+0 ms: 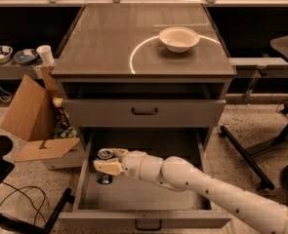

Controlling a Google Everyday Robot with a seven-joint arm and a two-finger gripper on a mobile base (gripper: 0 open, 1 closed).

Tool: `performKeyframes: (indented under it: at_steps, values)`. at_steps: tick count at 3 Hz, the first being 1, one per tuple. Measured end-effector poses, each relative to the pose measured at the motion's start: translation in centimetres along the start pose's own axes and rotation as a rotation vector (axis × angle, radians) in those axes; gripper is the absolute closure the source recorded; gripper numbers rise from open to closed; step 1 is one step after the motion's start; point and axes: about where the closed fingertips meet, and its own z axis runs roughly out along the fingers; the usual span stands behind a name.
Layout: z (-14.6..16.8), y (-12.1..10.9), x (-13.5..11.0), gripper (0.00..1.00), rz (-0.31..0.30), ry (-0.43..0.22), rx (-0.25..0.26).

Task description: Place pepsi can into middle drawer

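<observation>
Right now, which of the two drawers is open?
The lower drawer, pulled out, floor showing; the upper drawer is shut. The hand holds the can over the open one.

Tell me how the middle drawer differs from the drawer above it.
The middle drawer is pulled out with its grey floor showing; the upper drawer is shut, only its front showing. The gripper, holding the pepsi can, sits over the middle drawer's left side; nothing reaches the upper drawer. Both are wide and grey with a small dark bar handle.
</observation>
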Motion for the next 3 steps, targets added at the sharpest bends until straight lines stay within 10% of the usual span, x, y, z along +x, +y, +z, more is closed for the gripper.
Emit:
performKeyframes:
  at_steps: [3]
  values:
    - [2.7, -5.8, 7.3, 1.0, 0.088, 0.009, 0.052]
